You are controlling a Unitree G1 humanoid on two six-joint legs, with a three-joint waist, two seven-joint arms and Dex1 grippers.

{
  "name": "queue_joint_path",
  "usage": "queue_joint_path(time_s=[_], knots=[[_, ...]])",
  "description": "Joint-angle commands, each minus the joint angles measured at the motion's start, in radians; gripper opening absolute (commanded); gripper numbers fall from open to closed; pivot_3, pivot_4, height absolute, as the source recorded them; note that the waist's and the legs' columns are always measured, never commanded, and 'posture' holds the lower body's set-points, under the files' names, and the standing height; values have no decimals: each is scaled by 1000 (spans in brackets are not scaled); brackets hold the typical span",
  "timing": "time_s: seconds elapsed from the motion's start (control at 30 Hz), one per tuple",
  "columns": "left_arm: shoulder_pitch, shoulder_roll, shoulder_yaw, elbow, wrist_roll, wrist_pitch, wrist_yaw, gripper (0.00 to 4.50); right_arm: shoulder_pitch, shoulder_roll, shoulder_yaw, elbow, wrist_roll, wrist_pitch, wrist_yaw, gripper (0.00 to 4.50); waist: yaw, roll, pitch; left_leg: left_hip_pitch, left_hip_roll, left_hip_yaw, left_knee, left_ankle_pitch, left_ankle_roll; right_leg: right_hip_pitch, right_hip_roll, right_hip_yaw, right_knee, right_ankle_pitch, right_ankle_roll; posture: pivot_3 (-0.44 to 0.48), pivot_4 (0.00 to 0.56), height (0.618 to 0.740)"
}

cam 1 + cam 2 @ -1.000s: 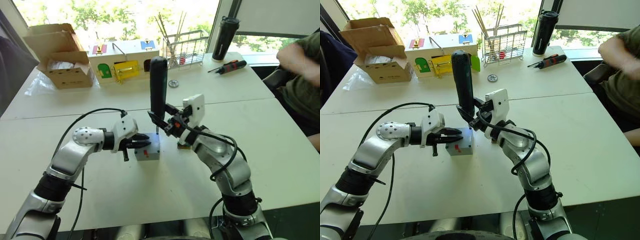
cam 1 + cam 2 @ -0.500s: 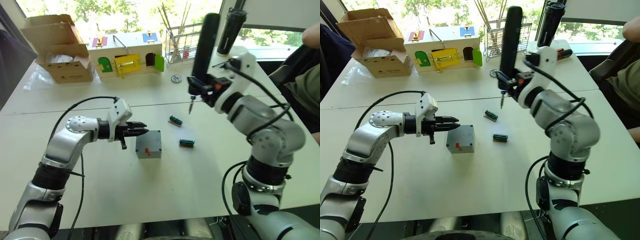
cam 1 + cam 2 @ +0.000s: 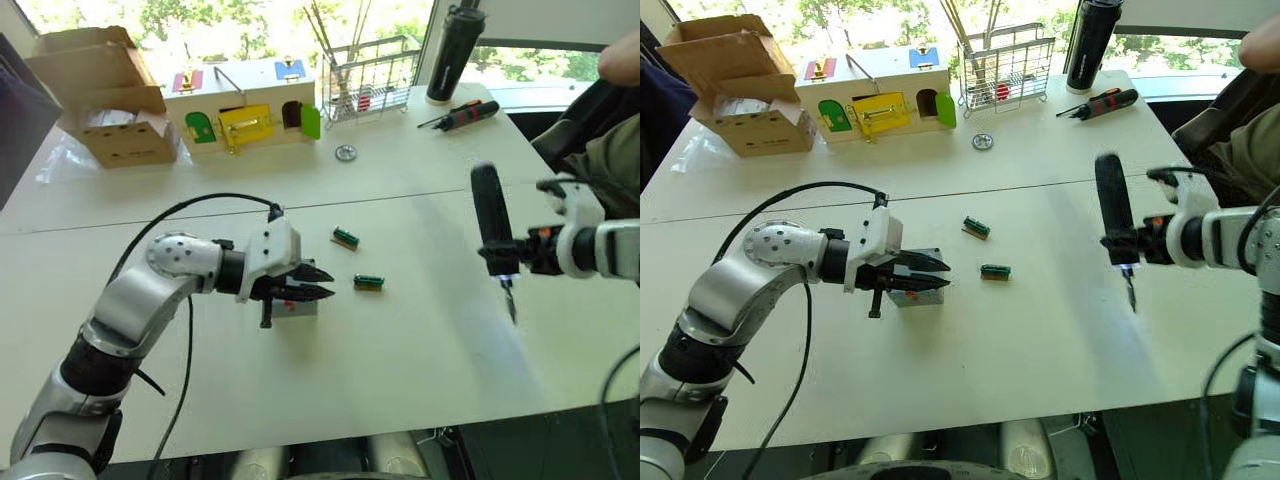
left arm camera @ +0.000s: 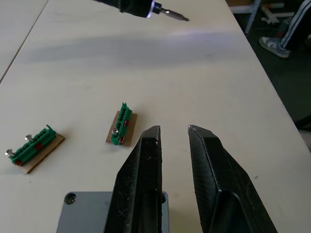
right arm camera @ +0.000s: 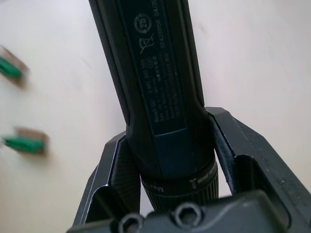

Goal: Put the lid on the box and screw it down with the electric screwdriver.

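Observation:
The grey box (image 3: 921,298) sits on the white table, mostly hidden under my left gripper (image 3: 328,284). In the left wrist view its flat grey top with a corner hole (image 4: 85,213) looks like the lid lying on the box. My left gripper (image 4: 173,131) hovers over it, open by a narrow gap with nothing between the fingers. Far to the right, my right gripper (image 3: 530,252) is shut on the black electric screwdriver (image 3: 489,222), held upright above the table with its bit pointing down. The right wrist view shows the screwdriver's body (image 5: 155,97) clamped between the fingers.
Two green terminal blocks (image 3: 346,237) (image 3: 368,283) lie just right of the box. At the back stand a cardboard box (image 3: 110,110), a wooden box with coloured doors (image 3: 245,105), a wire basket (image 3: 370,80), a black bottle (image 3: 445,50) and a hand screwdriver (image 3: 460,115). A person (image 3: 620,150) sits at the right.
My right arm has swung the screwdriver away from the box, out to the right and lower. My left gripper has moved right and up, over the box.

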State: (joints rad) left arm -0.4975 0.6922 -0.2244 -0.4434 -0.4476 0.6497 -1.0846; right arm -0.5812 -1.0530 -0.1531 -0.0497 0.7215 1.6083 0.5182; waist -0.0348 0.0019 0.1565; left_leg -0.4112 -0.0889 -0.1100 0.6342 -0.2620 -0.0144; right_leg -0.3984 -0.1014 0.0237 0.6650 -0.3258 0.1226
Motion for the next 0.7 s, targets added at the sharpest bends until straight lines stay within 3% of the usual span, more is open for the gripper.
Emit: queue_joint_path(time_s=[0.03,0.53,0.6,0.7], knots=[[9,8,-20,-23,7,-17,-7,887,-35,-10,9,31,12,6,36,1834,-6,0,0,0,0,1,1,0,0,0,0,1,0,0,0,0,150,740],[63,6,-38,-22,50,-43,46,887,-121,-24,262,180,-88,-46,156,1834,26,0,0,0,-1,-1,5,2,-3,2,0,0,0,0,0,0,150,740],[66,9,-36,-17,54,-47,46,887,-125,-24,277,185,-101,-55,168,2869,25,0,0,0,-1,-1,8,1,-2,3,0,-1,0,0,0,0,150,740],[62,8,-35,-9,61,-51,47,887,-128,-28,296,193,-130,-77,179,3945,25,0,0,0,-1,-1,11,0,-1,5,0,-1,0,0,0,0,150,740]])
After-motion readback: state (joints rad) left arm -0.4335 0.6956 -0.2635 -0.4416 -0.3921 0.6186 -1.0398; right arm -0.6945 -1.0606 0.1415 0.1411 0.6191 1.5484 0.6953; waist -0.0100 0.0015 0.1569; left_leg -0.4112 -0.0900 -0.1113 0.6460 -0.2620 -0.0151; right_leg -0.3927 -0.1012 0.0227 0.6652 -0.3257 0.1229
